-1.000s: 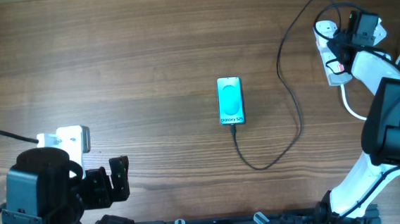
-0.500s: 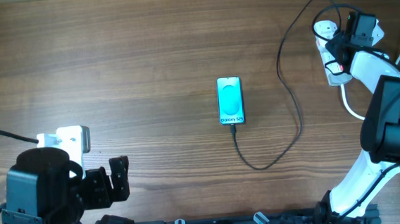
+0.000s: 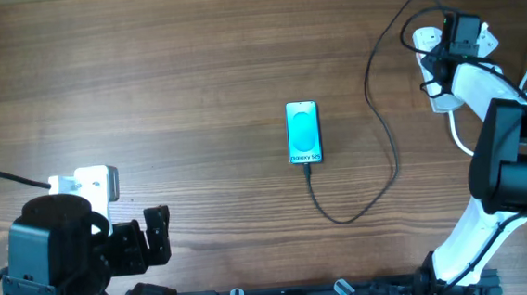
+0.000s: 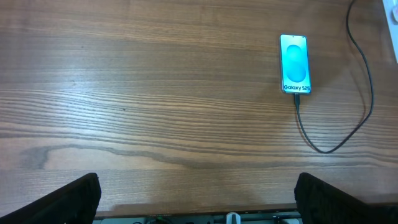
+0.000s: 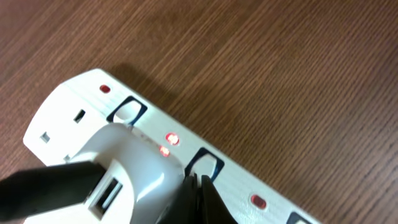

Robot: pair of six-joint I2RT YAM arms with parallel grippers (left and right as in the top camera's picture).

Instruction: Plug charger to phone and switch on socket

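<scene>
The phone lies screen up at the table's middle, cyan screen lit; it also shows in the left wrist view. The black charger cable runs from the phone's near end in a loop up to the white socket strip at the far right. My right gripper is shut, its tips pressed on a rocker switch of the strip, beside a white plug adapter. A red light glows on the strip. My left gripper is open and empty near the table's front left.
A small white box-like part of my left arm sits at the left. A thick white cord runs from the strip toward the right arm's base. The table's front edge lies just under my left gripper.
My right gripper has moved a little left and farther along the strip. The left arm, phone and cable have not moved.
</scene>
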